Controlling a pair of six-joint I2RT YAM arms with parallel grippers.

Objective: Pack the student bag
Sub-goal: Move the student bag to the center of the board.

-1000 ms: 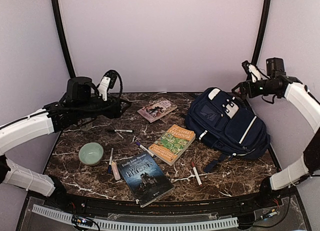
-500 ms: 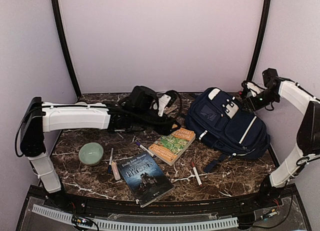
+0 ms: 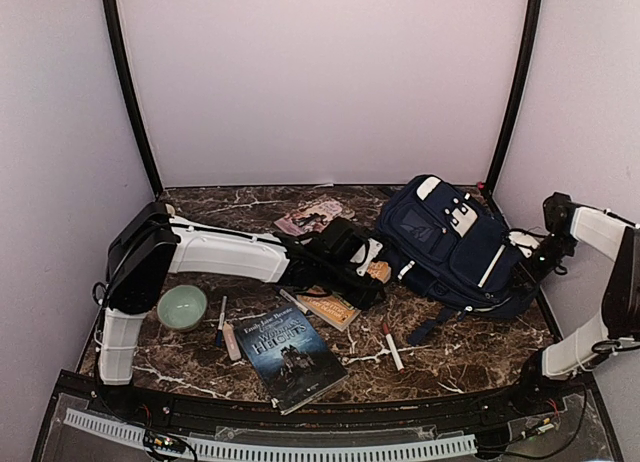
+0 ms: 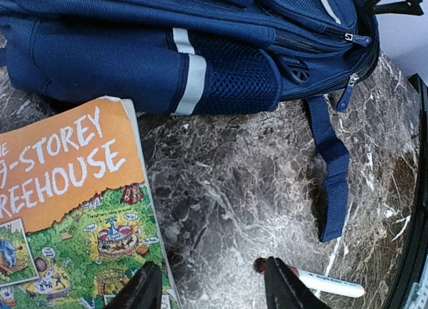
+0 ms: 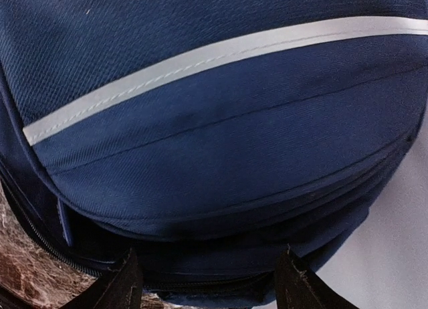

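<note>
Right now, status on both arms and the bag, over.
Copy: left fingers open, empty, over orange book beside student bag; right fingers spread at bag's end, grip unclear; dark book, white pen lying outside.

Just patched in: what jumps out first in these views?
The navy student bag lies at the table's right rear, the biggest thing in view. The left arm reaches across, left gripper open at the orange book's edge beside the bag. The right gripper, open, faces the bag's right side up close.
</note>
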